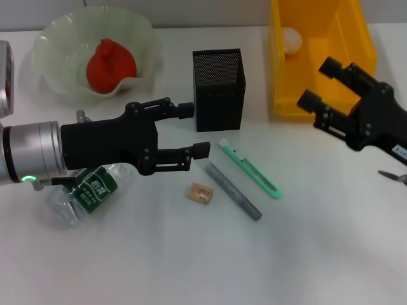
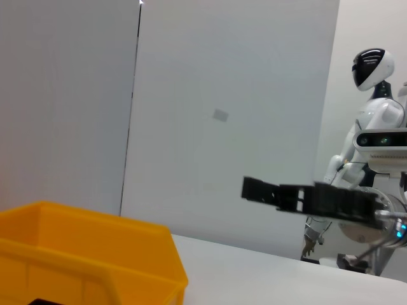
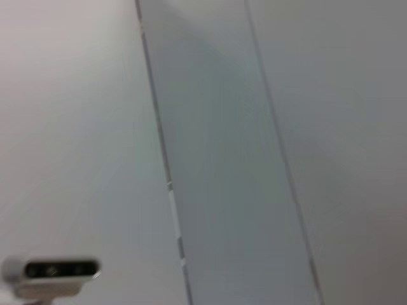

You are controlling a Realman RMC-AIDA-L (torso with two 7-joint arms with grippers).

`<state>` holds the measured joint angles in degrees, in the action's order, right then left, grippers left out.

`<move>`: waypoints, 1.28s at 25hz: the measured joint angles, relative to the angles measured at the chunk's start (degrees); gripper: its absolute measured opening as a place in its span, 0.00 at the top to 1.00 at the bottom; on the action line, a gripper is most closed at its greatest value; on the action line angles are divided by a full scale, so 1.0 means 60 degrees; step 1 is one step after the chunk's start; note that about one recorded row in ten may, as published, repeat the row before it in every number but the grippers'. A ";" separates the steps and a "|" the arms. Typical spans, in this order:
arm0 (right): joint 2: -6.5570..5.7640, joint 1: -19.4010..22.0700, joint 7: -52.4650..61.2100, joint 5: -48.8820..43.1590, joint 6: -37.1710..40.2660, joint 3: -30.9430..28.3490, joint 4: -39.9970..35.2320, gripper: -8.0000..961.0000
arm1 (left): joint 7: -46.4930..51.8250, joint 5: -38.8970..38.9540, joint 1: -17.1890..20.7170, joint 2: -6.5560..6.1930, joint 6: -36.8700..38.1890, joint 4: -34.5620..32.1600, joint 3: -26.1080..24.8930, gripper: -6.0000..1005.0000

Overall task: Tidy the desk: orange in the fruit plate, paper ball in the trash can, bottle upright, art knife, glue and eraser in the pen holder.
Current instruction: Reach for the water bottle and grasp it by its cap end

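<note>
Left end effector [image 1: 191, 130] hovers fingers spread above bench [image 1: 331, 254], near lying bottle [image 1: 86, 190] | bottle looks light, crinkly, slippery, take mid-body; long axis diagonal, cap hidden | art knife [image 1: 250, 169], glue [image 1: 233, 190] both run diagonal beside pen holder [image 1: 219, 89], eraser [image 1: 200, 192] between | right end effector [image 1: 324, 86] open beside trash can [image 1: 318, 95].

A pale wall panel [image 3: 216, 152] fills most of the view, edged by thin vertical seams. Well below and beside it sits a small white camera-like device [image 3: 51, 274].
</note>
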<state>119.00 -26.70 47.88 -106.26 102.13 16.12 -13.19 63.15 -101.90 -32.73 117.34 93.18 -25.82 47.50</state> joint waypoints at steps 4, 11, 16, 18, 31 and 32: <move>0.0001 0.0128 0.0002 0.0000 0.0078 0.0448 -0.0106 0.16 | -0.0001 -0.0010 -0.0004 -0.0002 0.0057 -0.0008 0.0008 0.20; 0.0001 0.0272 -0.0040 -0.0011 0.0088 0.0880 -0.0143 0.16 | -0.0011 -0.0010 0.0025 -0.0003 0.0098 -0.0007 0.0008 0.20; 0.0001 0.0378 -0.0091 -0.0015 0.0088 0.1447 -0.0267 0.16 | -0.0066 0.0028 -0.0128 0.0066 0.0071 -0.0002 0.0008 0.20; 0.0001 0.0419 -0.0112 -0.0015 0.0088 0.1700 -0.0329 0.16 | -0.0110 0.0023 -0.0219 0.0114 -0.0026 0.0025 0.0008 0.20; 0.0037 0.0553 -0.0785 0.0020 0.0067 0.1961 -0.0261 0.16 | -0.0026 0.0058 -0.0699 0.0152 -0.0184 0.0001 -0.0058 0.20; 0.0038 0.0553 -0.0794 0.0022 0.0079 0.1967 -0.0256 0.16 | -0.0026 0.0058 -0.0699 0.0152 -0.0184 0.0001 -0.0058 0.20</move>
<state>119.23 -23.38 43.12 -106.13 102.61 27.92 -14.73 62.99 -101.55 -36.92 118.25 92.07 -25.82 47.15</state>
